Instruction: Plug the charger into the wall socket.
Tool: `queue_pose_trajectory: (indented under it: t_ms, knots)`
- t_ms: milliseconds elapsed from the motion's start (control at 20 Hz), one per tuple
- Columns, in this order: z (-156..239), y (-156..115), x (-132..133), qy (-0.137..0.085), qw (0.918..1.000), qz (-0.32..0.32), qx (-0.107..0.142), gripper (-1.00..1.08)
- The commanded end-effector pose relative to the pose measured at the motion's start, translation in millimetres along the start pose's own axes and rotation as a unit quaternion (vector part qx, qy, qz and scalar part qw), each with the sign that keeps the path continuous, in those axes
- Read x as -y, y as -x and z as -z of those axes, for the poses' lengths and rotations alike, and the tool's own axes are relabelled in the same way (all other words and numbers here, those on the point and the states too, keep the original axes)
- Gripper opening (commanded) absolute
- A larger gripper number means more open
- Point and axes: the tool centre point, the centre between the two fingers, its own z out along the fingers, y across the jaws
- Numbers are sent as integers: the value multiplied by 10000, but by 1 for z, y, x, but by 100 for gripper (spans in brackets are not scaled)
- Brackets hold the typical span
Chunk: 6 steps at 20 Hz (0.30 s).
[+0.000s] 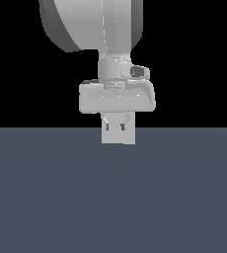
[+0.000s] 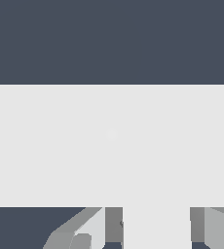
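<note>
In the wrist view my gripper [image 2: 156, 232] is shut on the charger [image 2: 157, 219], a small off-white block held between the grey fingers [image 2: 114, 224]. The charger's far end meets a wide light grey surface that spans the whole picture: the wall socket [image 2: 112, 146], seen very close. Its two holes do not show there. In the exterior view my gripper [image 1: 118, 124] points down just above the floor, and a light square plate [image 1: 118, 136] stands right at the fingertips. I take it for the wall socket; the charger is hidden behind it.
A flat dark blue-grey floor [image 1: 113, 197] fills the lower half of the exterior view, with black background above. The arm's large grey link [image 1: 91, 24] hangs over the hand.
</note>
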Motion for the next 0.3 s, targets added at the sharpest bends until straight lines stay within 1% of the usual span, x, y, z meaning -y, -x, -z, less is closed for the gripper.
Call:
queue_pose_trajectory:
  t_ms: [0,250]
  knots:
    - [0,-6,0,-1,10000,1,-1,-100]
    - [-1,-9,0,-1,10000,1,-1,-100]
